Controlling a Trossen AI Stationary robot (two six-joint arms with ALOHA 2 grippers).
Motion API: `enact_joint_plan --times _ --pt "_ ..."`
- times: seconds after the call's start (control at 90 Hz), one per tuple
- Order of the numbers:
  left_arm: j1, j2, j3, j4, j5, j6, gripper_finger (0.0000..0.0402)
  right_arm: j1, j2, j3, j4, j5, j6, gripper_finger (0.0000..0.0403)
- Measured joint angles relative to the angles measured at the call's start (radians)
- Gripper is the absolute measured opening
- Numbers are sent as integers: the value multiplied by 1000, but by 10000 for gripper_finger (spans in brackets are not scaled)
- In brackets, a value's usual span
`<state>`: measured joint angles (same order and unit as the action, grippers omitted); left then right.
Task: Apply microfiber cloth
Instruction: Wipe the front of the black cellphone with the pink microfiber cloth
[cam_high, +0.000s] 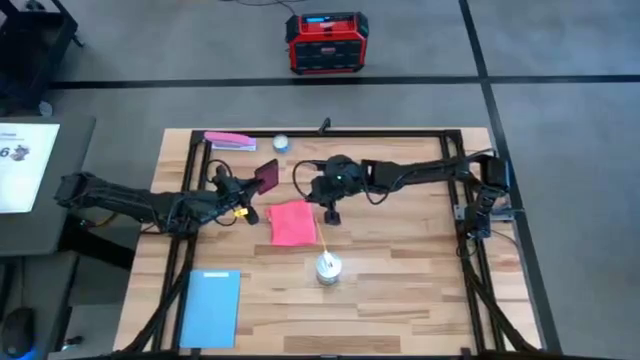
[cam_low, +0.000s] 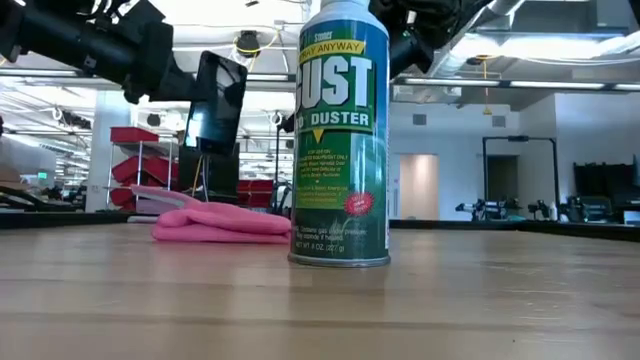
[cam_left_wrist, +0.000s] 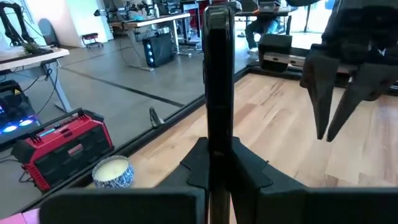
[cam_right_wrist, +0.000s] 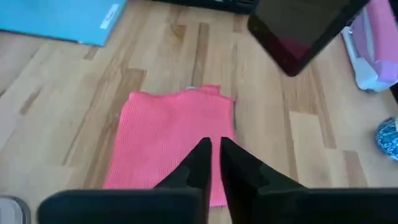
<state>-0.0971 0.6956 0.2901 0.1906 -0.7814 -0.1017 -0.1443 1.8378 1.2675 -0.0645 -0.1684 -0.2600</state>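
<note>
The pink-red microfiber cloth (cam_high: 292, 222) lies flat on the wooden table, also seen in the right wrist view (cam_right_wrist: 174, 137) and the low view (cam_low: 225, 222). My left gripper (cam_high: 243, 196) is shut on a black phone (cam_high: 265, 177), held above the table just far-left of the cloth. My right gripper (cam_high: 331, 215) hovers over the cloth's right edge, fingers (cam_right_wrist: 200, 163) together with nothing between them, well clear of the cloth. A Dust duster can (cam_high: 328, 268) stands upright near the cloth's near side. My left gripper pinches the phone between its two fingers, one on each flat face, at the end nearest the wrist (cam_left_wrist: 217, 163). The fingers come roughly level from the table's left. The phone (cam_low: 215, 100) sticks out beyond them, standing on edge and lifted clear of the table.
A light-blue rectangle (cam_high: 212, 305) lies at the near left. A flat pink strip (cam_high: 230, 141) and a small round tin (cam_high: 281, 142) sit at the far edge. A red box (cam_high: 325, 42) stands on the floor beyond the table. Black frame rails (cam_high: 470, 250) border the table.
</note>
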Motion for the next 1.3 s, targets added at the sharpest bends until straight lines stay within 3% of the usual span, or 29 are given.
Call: enact_joint_plan --times 0.133,0.511,0.822,1.3 --pt "10 0 0 1 1 1 11 25 41 17 -18 0 3 84" --pt "40 0 0 -42 18 -22 11 58 204 262 -234 18 0 172" --pt "40 0 0 -54 17 -27 11 74 331 369 -359 120 -3 245" --pt "40 0 0 -79 16 -49 11 77 363 381 -348 118 20 261"
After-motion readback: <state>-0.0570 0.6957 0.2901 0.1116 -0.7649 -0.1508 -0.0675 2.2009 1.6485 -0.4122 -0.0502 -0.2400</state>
